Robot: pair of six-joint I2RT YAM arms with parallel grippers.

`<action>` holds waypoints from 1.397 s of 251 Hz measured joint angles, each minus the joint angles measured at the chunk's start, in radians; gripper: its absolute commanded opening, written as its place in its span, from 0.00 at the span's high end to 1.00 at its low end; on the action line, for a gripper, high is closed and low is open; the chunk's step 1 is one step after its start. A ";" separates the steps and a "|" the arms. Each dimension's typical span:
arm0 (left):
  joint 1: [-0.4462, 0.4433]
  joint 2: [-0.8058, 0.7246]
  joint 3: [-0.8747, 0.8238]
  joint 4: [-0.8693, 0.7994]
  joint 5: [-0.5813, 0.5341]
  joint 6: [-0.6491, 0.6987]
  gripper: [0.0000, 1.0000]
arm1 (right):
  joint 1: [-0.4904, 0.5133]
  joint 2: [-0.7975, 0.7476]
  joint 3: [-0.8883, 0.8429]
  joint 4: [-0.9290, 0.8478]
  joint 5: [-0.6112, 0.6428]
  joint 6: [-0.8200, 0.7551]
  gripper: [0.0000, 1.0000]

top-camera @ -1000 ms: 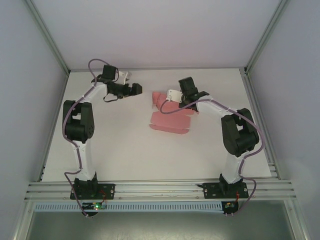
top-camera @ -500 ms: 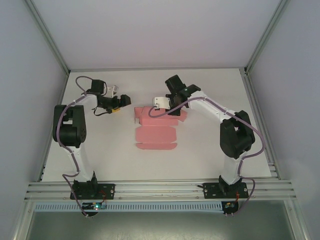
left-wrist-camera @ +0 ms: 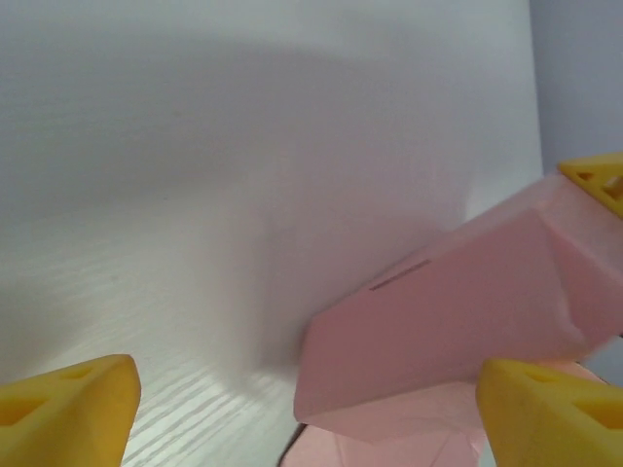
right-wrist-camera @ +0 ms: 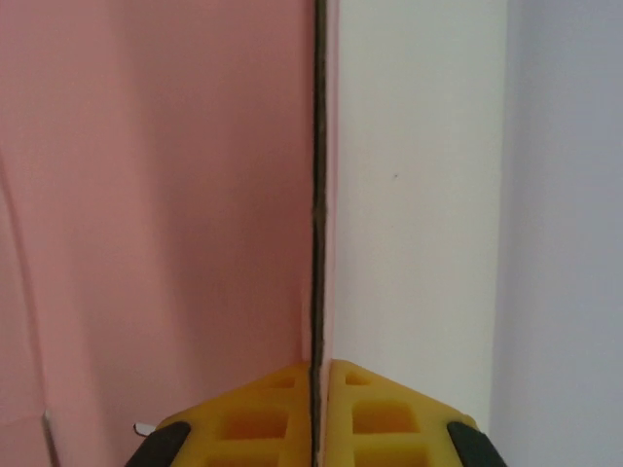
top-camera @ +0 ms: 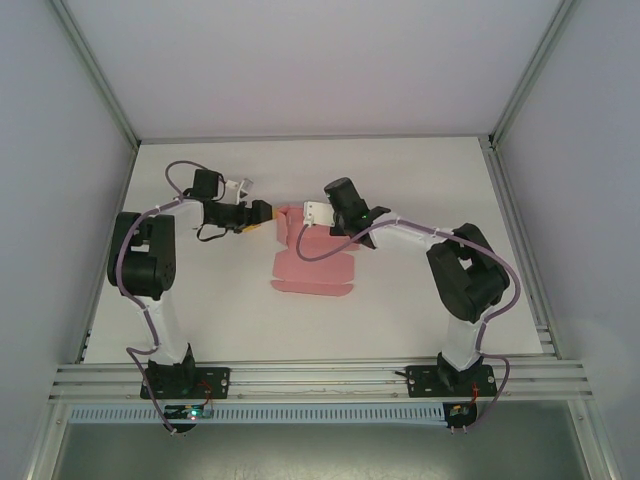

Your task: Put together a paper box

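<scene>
Open white table (top-camera: 430, 190) surrounds the paper box (top-camera: 310, 268), right tool (right-wrist-camera: 318, 379) pinching its edge.

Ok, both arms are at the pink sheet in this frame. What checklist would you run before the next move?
1. Hold on the sheet: ok, the right gripper is shut on a thin edge of the paper box.
2. Free gripper ready: ok, the left gripper is open, with its fingers wide apart.
3. Target in place: ok, a raised flap shows between the open fingers in the left wrist view.
4. Left fingers touching the flap: cannot tell.
5. Rest of the box flat on the table: ok in the top view.
</scene>
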 measured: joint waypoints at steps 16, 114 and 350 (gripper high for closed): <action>-0.007 0.000 -0.015 0.008 0.027 0.025 0.25 | 0.006 0.000 -0.021 0.040 0.019 0.000 0.99; -0.143 0.000 -0.016 0.005 0.054 0.121 0.63 | 0.053 -0.019 -0.070 0.111 0.138 -0.017 1.00; -0.288 -0.143 -0.129 0.146 -0.437 0.100 0.73 | 0.162 -0.056 -0.148 0.140 0.341 0.039 1.00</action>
